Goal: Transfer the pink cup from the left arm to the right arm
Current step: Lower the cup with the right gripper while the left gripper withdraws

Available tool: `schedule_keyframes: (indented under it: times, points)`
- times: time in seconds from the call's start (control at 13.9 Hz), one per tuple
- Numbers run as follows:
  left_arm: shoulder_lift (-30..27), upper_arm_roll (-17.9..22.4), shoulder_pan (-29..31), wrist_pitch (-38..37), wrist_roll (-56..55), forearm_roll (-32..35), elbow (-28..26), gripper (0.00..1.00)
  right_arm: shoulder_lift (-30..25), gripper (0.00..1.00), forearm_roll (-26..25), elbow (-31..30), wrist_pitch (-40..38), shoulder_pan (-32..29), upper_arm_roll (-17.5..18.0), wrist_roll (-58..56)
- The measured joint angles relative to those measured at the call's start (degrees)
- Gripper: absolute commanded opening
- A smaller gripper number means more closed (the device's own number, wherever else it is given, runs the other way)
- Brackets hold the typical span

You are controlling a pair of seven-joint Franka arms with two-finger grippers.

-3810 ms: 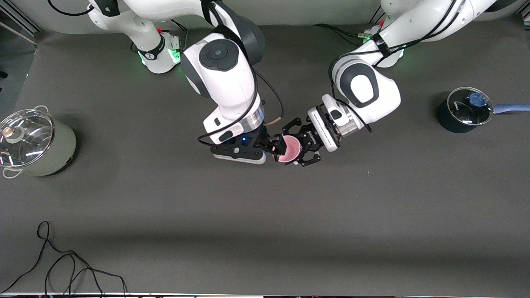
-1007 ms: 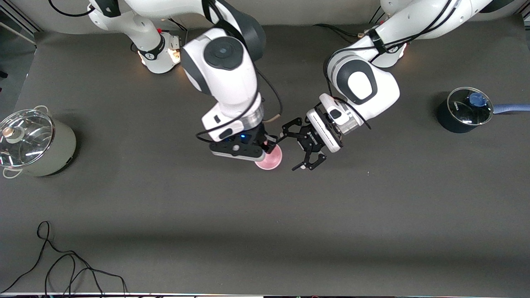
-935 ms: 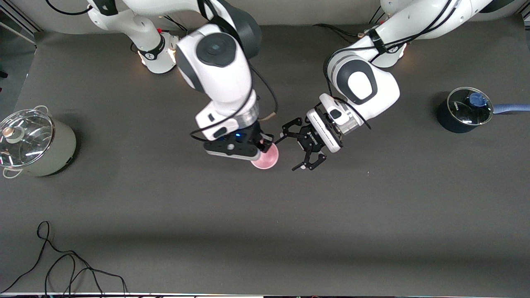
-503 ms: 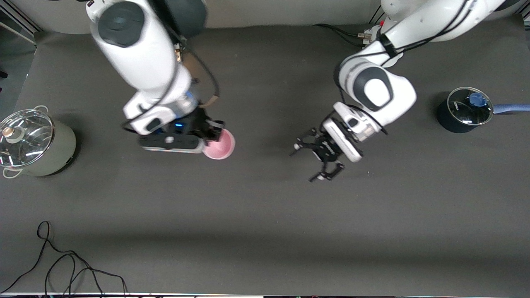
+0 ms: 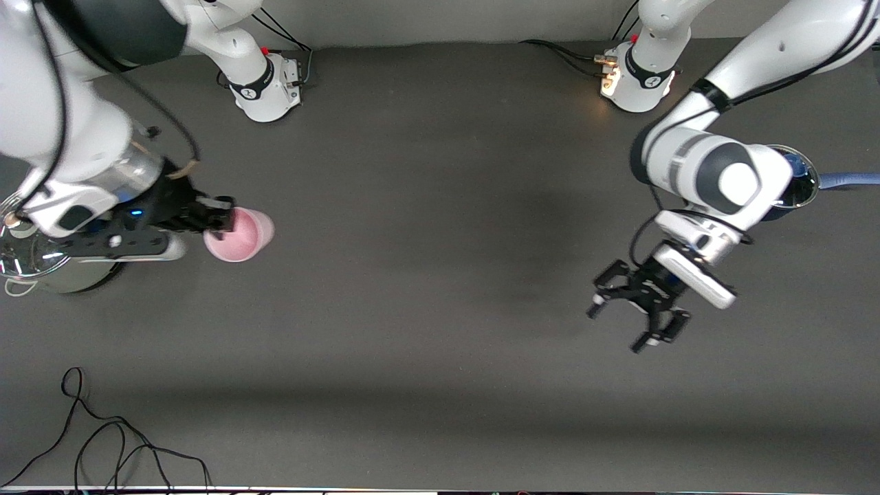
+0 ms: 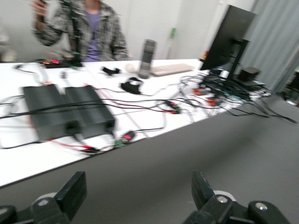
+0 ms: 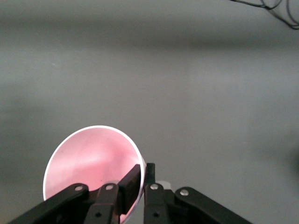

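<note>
The right gripper (image 5: 223,218) was clamped on the rim of the pink cup (image 5: 240,236), one finger inside the wall and one outside, holding it tilted in the air over the surface (image 5: 426,275) toward the right arm's end, at about 9 o'clock in the front view. A lidded steel pot (image 5: 41,265) stood just beside it. The left gripper (image 5: 636,320) hung over the surface at about 4 o'clock, fingers spread wide and holding nothing, below a dark saucepan (image 5: 801,189).

White arms with dark grey joints, black cables, and black end effectors with linkage fingers.
</note>
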Motion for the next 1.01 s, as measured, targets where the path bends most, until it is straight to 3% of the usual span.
schedule_keyframes:
  times: [0.22, 0.36, 0.58, 0.86, 1.01]
  points:
    - [0.08, 1.34, 6.16, -1.96, 0.04, 2.98, 0.0, 1.0, -0.79, 0.0, 0.0, -5.23, 1.0, -0.17, -5.26, -7.43]
    - [0.2, 3.48, 10.92, -9.32, 0.49, 3.44, -0.22, 1.0, -0.93, 0.0, 0.0, -9.93, 4.85, -0.26, -8.26, -11.02]
    - [1.05, 5.08, 17.04, -17.24, 0.79, 5.72, -1.2, 1.0, -1.88, 0.0, 0.0, -18.76, 13.4, -0.28, -11.49, -15.49]
    - [1.16, 7.49, 19.94, -26.37, 0.19, 7.98, -1.8, 1.0, -4.3, 0.0, 0.01, -33.28, 28.6, -0.28, -13.68, -18.65]
    - [1.16, 10.16, 20.32, -33.0, -7.55, 16.18, -1.72, 1.0, -4.76, 0.0, 0.01, -40.64, 37.32, -0.24, -13.75, -19.24]
